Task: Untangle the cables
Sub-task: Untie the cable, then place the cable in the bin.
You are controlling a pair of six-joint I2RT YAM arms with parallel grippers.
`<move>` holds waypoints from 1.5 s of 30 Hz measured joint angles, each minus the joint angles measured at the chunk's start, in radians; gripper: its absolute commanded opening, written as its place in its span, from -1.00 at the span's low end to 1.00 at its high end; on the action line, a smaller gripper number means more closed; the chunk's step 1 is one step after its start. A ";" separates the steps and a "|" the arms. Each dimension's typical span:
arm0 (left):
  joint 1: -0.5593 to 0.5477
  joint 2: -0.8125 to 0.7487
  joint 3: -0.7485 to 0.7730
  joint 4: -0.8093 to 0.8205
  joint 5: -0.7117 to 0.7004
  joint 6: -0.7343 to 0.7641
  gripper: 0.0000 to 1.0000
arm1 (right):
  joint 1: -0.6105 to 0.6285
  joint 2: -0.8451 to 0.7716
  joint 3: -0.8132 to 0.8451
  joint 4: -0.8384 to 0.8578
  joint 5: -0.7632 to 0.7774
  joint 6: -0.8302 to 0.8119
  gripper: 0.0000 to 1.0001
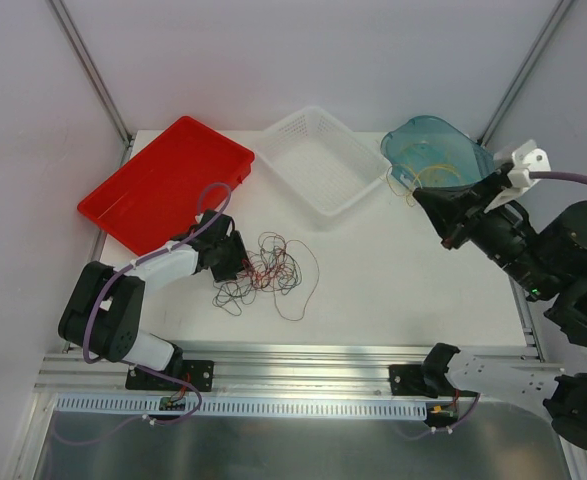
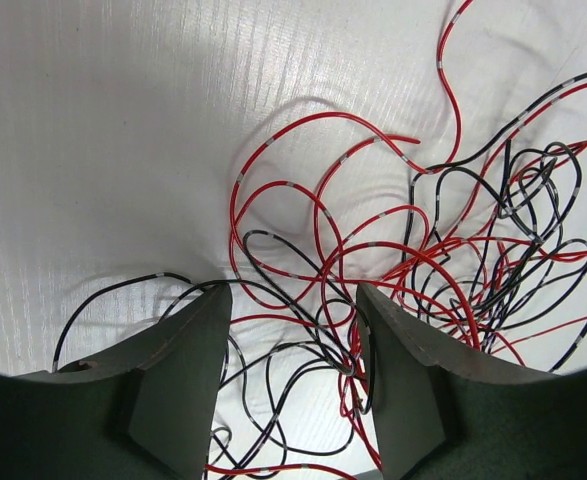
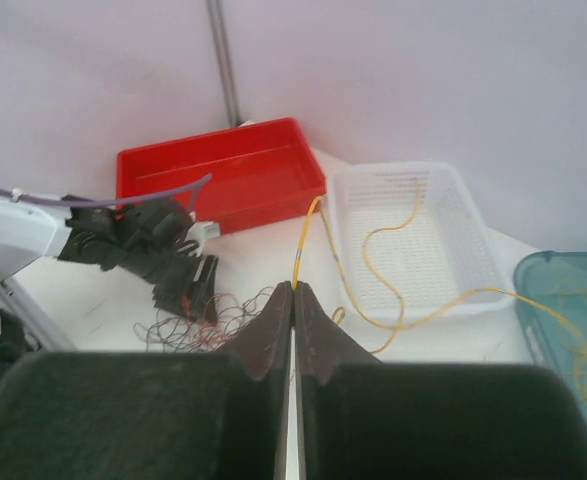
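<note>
Pinching a yellow cable (image 3: 301, 240) in your right gripper (image 3: 294, 290), jaws fully closed; it trails toward the teal bin (image 1: 433, 150). Your left gripper (image 2: 293, 290), jaws half-wide, straddles the red-black tangle (image 2: 423, 270) on the table (image 1: 393, 280).

Setting: a robotics laboratory test cell. A white bench (image 1: 403, 290) is enclosed by plain white panels (image 1: 303, 50) framed in metal struts (image 1: 88, 65). A left arm (image 1: 123, 300) and a right arm (image 1: 553, 250) are bolted to an aluminium rail (image 1: 303, 352) at the near edge. A red tray (image 1: 163, 185), a white basket (image 1: 318, 160), a teal tub (image 1: 433, 150) and thin cables (image 1: 268, 270) are laid out on the bench.
</note>
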 measured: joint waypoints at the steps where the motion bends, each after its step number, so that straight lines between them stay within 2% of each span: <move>1: 0.000 0.000 0.000 0.000 0.000 0.000 0.10 | 0.000 -0.003 0.011 -0.003 0.016 -0.002 -0.99; 8: 0.000 -0.029 -0.002 -0.019 0.009 0.003 0.24 | -0.010 -0.002 -0.022 -0.045 0.159 -0.019 -0.99; 11: 0.000 -0.080 -0.006 -0.033 0.018 0.013 0.34 | -0.057 0.036 -0.050 -0.060 0.171 -0.021 -0.99; 13: 0.000 -0.137 -0.012 -0.043 0.024 0.024 0.41 | -0.126 0.079 -0.062 -0.063 0.151 -0.020 -0.99; 14: 0.000 -0.168 -0.017 -0.048 0.029 0.032 0.51 | -0.161 0.099 -0.066 -0.063 0.139 -0.018 -0.99; 22: 0.000 -0.447 -0.031 -0.142 0.034 0.114 0.96 | -0.483 0.237 -0.080 -0.048 0.003 -0.009 -0.99; 31: 0.000 -0.690 -0.054 -0.208 -0.035 0.254 0.98 | -0.813 0.460 -0.040 0.103 -0.063 0.004 -0.99; 40: 0.000 -0.782 -0.055 -0.254 -0.105 0.355 0.98 | -1.006 0.804 0.050 0.254 -0.181 0.074 -0.99; 41: 0.000 -0.791 -0.055 -0.255 -0.126 0.363 0.98 | -1.032 0.844 0.052 0.277 -0.209 0.099 -0.97; 44: 0.000 -0.797 -0.055 -0.255 -0.170 0.378 0.98 | -1.087 0.925 0.050 0.312 -0.251 0.166 -0.72; 45: 0.000 -0.794 -0.055 -0.255 -0.178 0.380 0.98 | -1.107 0.948 0.046 0.326 -0.262 0.193 -0.41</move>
